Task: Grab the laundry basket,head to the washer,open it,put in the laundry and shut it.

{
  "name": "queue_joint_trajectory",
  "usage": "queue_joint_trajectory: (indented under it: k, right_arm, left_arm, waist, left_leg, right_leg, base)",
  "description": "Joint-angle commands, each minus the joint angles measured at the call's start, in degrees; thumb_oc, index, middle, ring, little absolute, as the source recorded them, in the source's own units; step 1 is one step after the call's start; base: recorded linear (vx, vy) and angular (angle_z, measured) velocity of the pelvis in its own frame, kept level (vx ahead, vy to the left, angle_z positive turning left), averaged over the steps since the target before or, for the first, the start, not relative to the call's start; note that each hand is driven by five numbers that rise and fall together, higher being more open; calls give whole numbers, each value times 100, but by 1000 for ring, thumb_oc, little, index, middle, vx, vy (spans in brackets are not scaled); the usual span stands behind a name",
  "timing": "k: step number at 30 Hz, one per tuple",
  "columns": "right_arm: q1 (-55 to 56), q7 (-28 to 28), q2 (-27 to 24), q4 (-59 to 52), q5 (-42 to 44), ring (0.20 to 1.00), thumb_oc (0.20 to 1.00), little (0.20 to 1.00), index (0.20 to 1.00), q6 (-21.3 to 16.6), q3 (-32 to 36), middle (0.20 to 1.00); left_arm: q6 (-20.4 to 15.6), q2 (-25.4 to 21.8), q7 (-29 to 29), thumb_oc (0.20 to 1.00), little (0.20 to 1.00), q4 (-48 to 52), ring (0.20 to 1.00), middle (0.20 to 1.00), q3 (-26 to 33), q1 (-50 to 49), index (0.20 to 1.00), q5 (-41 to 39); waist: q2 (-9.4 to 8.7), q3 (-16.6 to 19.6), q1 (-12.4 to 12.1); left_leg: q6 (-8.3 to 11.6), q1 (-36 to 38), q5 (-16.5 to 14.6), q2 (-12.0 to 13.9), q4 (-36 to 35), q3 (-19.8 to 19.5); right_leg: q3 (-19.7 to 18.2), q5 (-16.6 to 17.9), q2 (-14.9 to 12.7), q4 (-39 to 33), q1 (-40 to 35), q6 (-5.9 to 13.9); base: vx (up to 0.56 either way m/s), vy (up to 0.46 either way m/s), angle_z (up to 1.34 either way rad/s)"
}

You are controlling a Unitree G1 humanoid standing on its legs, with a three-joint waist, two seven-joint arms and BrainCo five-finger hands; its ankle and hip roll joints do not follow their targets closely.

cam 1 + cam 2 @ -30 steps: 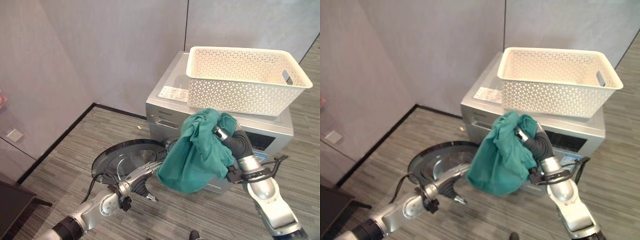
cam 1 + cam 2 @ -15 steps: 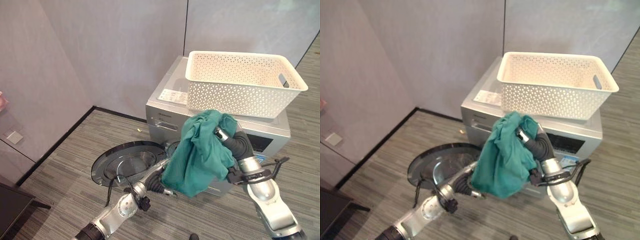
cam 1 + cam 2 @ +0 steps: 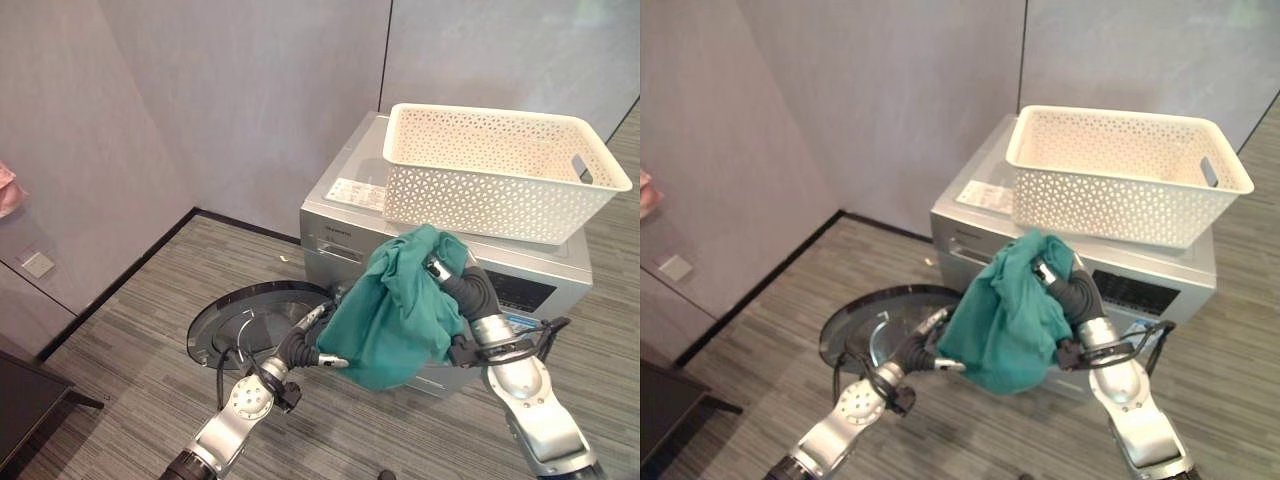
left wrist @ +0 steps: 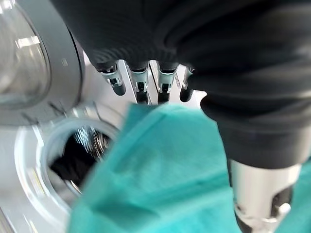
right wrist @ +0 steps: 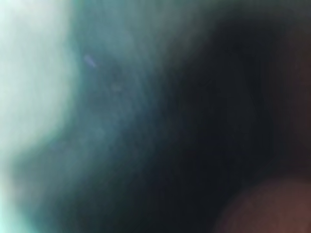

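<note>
A teal cloth [image 3: 395, 310] hangs bunched in front of the silver washer [image 3: 340, 215], right before its round opening [image 4: 73, 155]. My right hand [image 3: 447, 277] holds the cloth up from its top right, mostly wrapped in the fabric, shut on it. My left hand [image 3: 300, 347] comes in low from the left with straight fingers [image 4: 141, 85] touching the cloth's lower left edge. The washer door [image 3: 240, 320] stands swung open to the left. The white perforated laundry basket [image 3: 480, 185] rests on top of the washer, and nothing shows inside it.
Grey walls stand close behind and left of the washer. A dark piece of furniture [image 3: 25, 395] pokes in at the lower left. The striped grey floor [image 3: 130, 310] spreads left of the open door.
My left hand has risen from the floor side toward the washer and now touches the cloth's lower edge. The right hand and cloth have hardly moved; the camera shifted slightly.
</note>
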State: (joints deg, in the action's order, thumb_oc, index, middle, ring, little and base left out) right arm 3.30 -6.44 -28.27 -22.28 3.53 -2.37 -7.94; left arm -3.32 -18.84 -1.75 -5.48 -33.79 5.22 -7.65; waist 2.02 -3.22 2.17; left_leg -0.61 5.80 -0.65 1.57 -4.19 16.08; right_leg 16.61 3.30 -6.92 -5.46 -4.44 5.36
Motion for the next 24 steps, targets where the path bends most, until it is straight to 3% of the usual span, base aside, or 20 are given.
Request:
queue_joint_trajectory:
  k: [1, 15, 23, 24]
  right_arm:
    - [-580, -198, 146, -320, -36, 200, 200, 200, 200, -178, 329, 200]
    - [-830, -294, 160, -327, 91, 200, 200, 200, 200, -173, -30, 200]
    - [-880, -390, 153, -275, 224, 200, 200, 200, 200, -286, -147, 200]
    - [-902, -385, 153, -265, 247, 200, 200, 200, 200, -286, -191, 200]
  left_arm:
    - [18, 220, -278, 1000, 1000, -91, 1000, 1000, -410, 675, 1000, -534]
    - [89, 1097, -229, 1000, 1000, -811, 1000, 1000, -1455, 1867, 1000, -1277]
    - [-65, 1330, -17, 1000, 1000, -960, 1000, 1000, -1559, 2175, 1000, -1662]
    - [-46, 1389, -61, 680, 680, -1033, 680, 680, -1651, 2162, 680, -1708]
  waist:
    - [-215, 46, 28]
    - [-165, -14, 216]
    - [-171, -29, 268]
    - [-167, -27, 280]
  left_leg:
    - [63, -151, -366, -16, 193, -400]
    - [76, -142, -339, -16, 152, -343]
    - [91, -131, -327, -9, 131, -331]
    - [93, -121, -325, -10, 115, -324]
  right_leg:
    - [135, -661, -253, 296, -287, 134]
    - [113, -642, -275, 333, -219, 148]
    - [124, -653, -273, 337, -229, 150]
    - [135, -653, -274, 332, -234, 153]
  base:
    - [0, 0, 0]
    - [0, 0, 0]
    - [0, 0, 0]
    - [0, 0, 0]
